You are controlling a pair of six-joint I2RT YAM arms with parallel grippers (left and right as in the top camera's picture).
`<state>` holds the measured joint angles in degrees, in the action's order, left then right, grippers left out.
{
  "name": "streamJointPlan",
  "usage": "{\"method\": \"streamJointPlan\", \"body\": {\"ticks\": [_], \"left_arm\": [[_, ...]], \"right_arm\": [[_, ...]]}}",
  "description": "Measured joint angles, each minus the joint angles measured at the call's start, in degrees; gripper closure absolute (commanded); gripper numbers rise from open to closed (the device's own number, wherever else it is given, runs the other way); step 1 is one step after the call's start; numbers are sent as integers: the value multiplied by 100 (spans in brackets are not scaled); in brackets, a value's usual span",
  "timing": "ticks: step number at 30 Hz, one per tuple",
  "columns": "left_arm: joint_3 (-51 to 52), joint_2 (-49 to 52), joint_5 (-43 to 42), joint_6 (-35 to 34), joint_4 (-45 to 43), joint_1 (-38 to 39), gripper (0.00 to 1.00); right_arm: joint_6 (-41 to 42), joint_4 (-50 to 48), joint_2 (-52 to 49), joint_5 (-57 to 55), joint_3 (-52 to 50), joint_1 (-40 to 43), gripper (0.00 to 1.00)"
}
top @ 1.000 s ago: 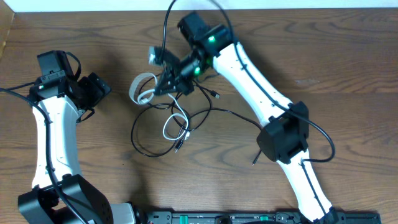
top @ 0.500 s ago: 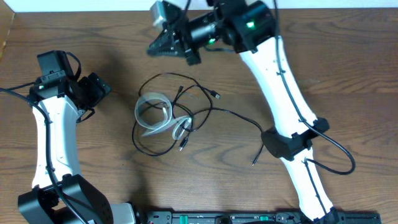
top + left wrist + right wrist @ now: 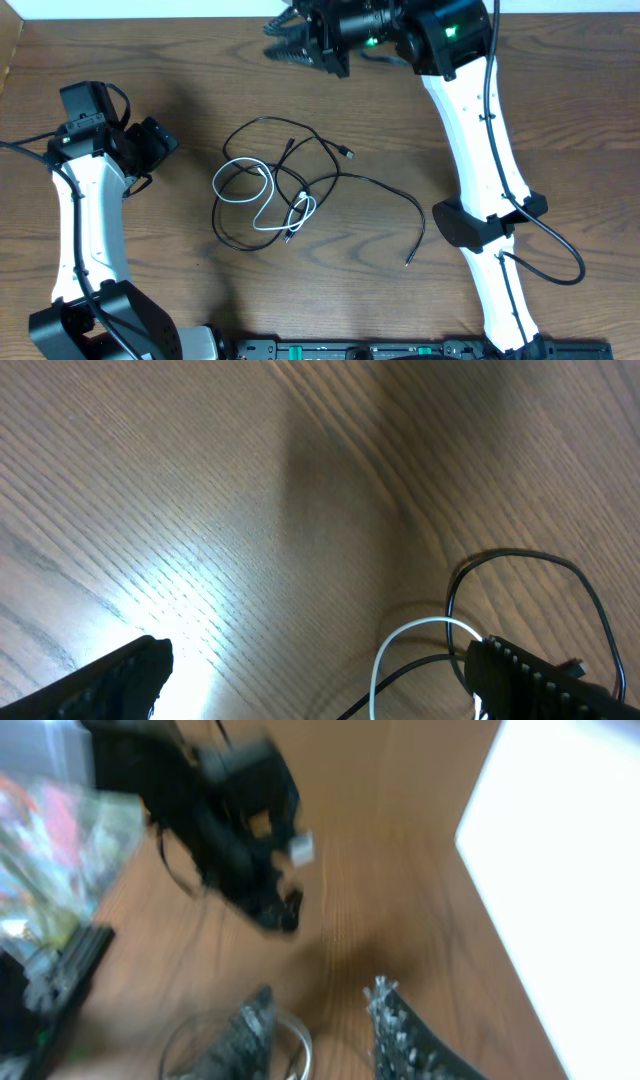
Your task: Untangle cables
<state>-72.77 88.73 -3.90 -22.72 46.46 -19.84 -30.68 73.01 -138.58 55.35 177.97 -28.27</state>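
**Overhead: cables lie knotted at mid-counter, neither arm holding them**

The cables sit in one loose cluster on the counter [image 3: 560, 120], between the two arms. The white cable [image 3: 268, 195] loops through the black cables [image 3: 385, 186], which trail off to the right in a long free tail.

The left gripper [image 3: 160, 140] hovers just left of the cluster, its fingers spread wide and empty. The left wrist view confirms this, with white and black loops visible ahead of it. The right gripper [image 3: 285, 45] is raised at the far edge, well apart from the cluster. The right wrist view is blurred, but its fingers stand narrowly parted with nothing between them.

Recommendation: take one strand only, preferably the white loop where it lies clear of the crossings. Pin the black bundle with the other arm, then draw slowly outward so the loops slide rather than tighten.
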Motion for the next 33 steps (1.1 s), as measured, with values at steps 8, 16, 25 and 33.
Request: {"method": "streamJointPlan", "body": {"ticks": [8, 16, 25, 33], "left_arm": [[0, 0, 0, 0, 2, 0, 2], [0, 0, 0, 0, -2, 0, 2], [2, 4, 0, 0, 2, 0, 2], [0, 4, 0, 0, 2, 0, 2]], "right_arm": [[297, 1340, 0, -750, -1250, -2, 38], [1150, 1550, 0, -914, -3392, -68, 27], [1803, 1174, -2, -984, -5412, -426, 7], [3108, 188, -2, -975, -6325, -529, 20]]}}
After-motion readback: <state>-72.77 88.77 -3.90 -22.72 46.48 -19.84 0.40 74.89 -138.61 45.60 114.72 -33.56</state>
